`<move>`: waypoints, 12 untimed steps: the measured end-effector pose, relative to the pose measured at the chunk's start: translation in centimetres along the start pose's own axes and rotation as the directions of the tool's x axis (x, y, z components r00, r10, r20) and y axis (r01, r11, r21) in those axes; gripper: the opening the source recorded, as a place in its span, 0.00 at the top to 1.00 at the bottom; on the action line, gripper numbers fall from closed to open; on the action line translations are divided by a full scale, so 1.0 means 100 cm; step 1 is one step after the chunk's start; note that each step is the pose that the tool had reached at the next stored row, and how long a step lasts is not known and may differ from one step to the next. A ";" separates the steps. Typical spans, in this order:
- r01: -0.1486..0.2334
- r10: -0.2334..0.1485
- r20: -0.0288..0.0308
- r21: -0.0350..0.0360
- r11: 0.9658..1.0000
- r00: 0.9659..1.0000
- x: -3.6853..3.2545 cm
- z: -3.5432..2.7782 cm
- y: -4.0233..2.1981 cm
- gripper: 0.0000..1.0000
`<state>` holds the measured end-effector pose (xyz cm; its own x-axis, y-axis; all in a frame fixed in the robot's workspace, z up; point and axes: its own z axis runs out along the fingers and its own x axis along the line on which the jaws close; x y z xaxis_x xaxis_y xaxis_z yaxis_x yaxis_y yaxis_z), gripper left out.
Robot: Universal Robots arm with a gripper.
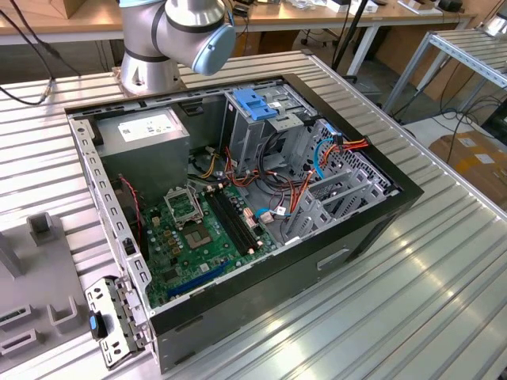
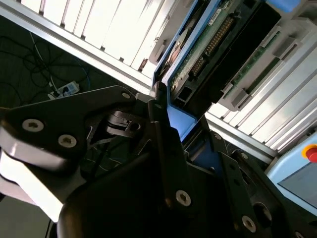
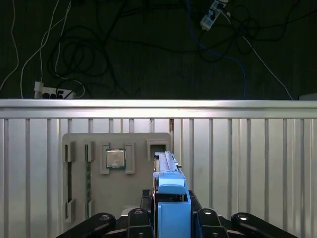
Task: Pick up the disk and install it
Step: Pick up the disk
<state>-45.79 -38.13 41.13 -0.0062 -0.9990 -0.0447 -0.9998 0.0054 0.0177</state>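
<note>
end effector [image 3: 172, 217]: clamped on one disk [image 3: 167, 163] | grey tray [image 3: 141, 183]: one chip [image 3: 115, 159]

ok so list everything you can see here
disk: 1, blue-railed, on edge in the gripper
computer case: 1, black, on the table
motherboard: 1, green, inside the case
power supply: 1, grey, inside the case
drive cage: 1, light-blue top, inside the case
parts tray: 1, grey, on the table
processor chip: 1, silver, in the tray
table: 1, silver, slatted
gripper: 1, black, shut on the disk
arm: 1, grey, beside the case
</note>
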 end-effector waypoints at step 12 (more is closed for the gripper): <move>0.000 0.000 0.000 0.000 1.000 1.000 -0.0008 -0.0170 0.0003 0.63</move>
<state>-45.78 -38.13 42.83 -0.0063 -0.9990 -0.0446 -0.9998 0.0055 0.0178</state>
